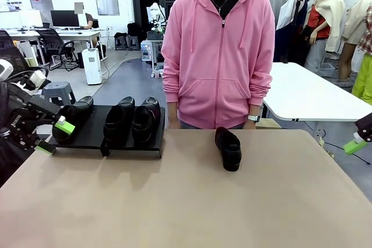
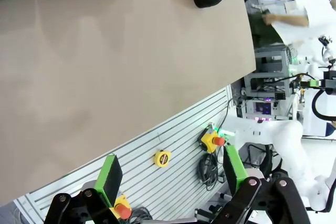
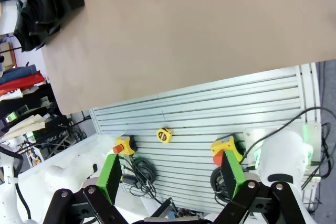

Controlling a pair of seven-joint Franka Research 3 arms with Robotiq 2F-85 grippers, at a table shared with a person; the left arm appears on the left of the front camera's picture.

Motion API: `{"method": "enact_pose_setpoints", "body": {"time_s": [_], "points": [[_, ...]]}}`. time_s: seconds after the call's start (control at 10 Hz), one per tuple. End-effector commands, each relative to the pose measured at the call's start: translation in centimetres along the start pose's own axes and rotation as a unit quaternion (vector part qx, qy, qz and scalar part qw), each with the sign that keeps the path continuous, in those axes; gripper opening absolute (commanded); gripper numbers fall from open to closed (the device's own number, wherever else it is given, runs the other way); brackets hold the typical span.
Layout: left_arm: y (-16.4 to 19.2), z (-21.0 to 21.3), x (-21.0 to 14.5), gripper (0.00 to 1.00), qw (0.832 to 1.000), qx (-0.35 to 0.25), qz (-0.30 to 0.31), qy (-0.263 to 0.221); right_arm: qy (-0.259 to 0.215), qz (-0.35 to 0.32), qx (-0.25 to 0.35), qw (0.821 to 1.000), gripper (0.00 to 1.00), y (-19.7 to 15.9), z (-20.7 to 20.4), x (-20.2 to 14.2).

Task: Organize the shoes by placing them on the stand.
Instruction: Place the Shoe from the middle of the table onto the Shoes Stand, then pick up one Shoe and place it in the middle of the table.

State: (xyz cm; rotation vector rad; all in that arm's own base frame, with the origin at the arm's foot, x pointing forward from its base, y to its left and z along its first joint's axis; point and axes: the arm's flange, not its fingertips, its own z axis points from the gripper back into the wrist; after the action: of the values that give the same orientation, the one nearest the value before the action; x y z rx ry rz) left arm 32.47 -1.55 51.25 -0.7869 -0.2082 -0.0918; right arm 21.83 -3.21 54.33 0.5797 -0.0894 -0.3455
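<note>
Tan table [image 1: 174, 201] — a black stand [image 1: 93, 135] lies at its far left edge, one loose shoe [image 1: 228, 148] near the far middle, well apart

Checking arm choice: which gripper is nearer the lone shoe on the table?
Right, narrowly. The right gripper sits at the table's right edge; the left gripper hovers by the stand, farther from the shoe.

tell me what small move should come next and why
Probably the right gripper, open and empty at the table's edge, should reach toward the lone shoe lying on the table; three shoes already sit on the stand, which has a gap beside its leftmost shoe.
</note>
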Motion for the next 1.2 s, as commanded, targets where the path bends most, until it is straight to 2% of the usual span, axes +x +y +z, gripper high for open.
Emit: {"method": "enact_pose_setpoints", "body": {"time_s": [0.0,0.6,0.7,0.8,0.9,1.0,1.1], "points": [[0.2,0.0,-0.2,1.0,1.0,-0.003,-0.005,0.003,0.002,-0.006,0.017,1.0,1.0,0.5,0.3,-0.1],[0.2,0.0,-0.2,1.0,1.0,-0.003,-0.005,0.003,0.002,-0.006,0.017,1.0,1.0,0.5,0.3,-0.1],[0.2,0.0,-0.2,1.0,1.0,-0.003,-0.005,0.003,0.0,0.0,0.0,1.0,1.0,0.0,0.0,0.0],[0.2,0.0,-0.2,1.0,1.0,-0.003,-0.005,0.003,-0.018,0.002,-0.039,0.999,1.0,2.1,-0.2,0.6],[0.2,0.0,-0.2,1.0,1.0,-0.003,-0.005,0.003,0.008,0.069,-0.097,0.993,1.0,6.6,-1.2,4.9],[0.2,0.0,-0.2,1.0,1.0,-0.003,-0.005,0.003,0.036,0.118,-0.14,0.982,1.0,12.5,-4.3,11.2],[0.2,0.0,-0.2,1.0,1.0,-0.003,-0.005,0.003,0.052,0.135,-0.176,0.974,1.0,17.1,-8.2,15.3]]}}
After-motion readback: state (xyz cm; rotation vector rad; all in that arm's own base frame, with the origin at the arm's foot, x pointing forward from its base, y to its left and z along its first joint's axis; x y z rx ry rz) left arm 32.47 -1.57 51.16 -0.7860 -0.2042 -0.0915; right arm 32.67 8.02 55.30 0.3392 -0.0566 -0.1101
